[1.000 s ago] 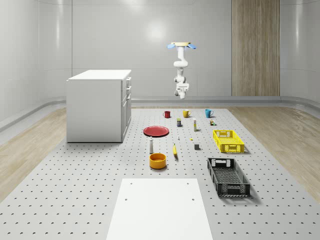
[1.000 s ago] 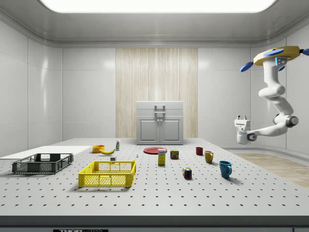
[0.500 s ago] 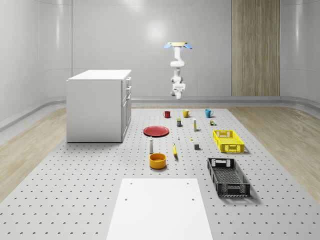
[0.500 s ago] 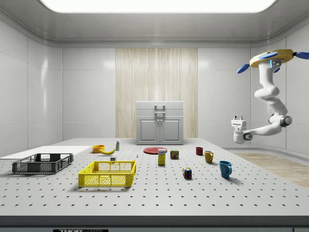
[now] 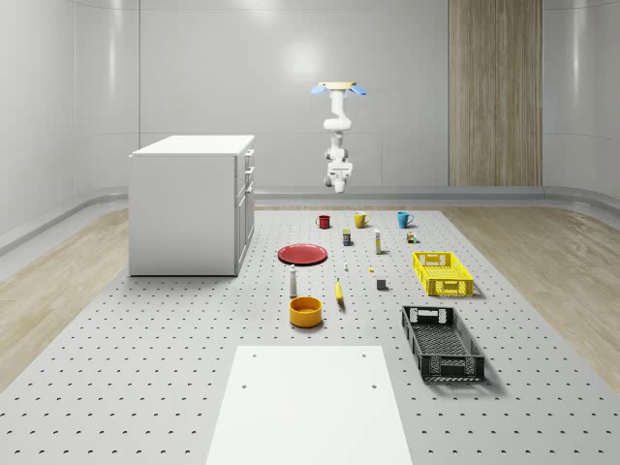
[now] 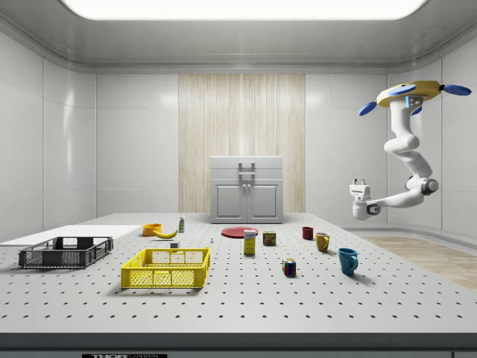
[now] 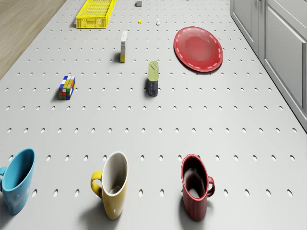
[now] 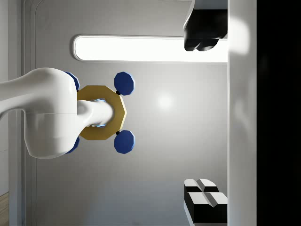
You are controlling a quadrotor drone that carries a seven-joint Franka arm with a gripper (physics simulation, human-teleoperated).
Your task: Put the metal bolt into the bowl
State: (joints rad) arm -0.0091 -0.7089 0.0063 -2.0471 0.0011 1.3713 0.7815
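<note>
Though too small for detail, judged the small grey metal bolt (image 5: 347, 267) stiff, light, smooth and apt to roll; best pinched across the shank from above. Lay on the perforated grey table (image 5: 145, 368), near a tiny yellow piece (image 5: 370, 269), well apart from the round orange bowl (image 5: 305, 310). Found the yellow-bodied quadrotor drone (image 6: 408, 95) hovering high beyond the row of three mugs (image 7: 115, 184), white two-finger gripper (image 6: 361, 181) upturned, fingers spread wide, holding nothing. Noted open table around the bolt; slim white bottle (image 5: 293, 282) and yellow banana (image 5: 339, 292) crowding the bowl's rim.

A simulated lab: perforated test floor (image 5: 145, 387); bare grey walls (image 5: 194, 68).
</note>
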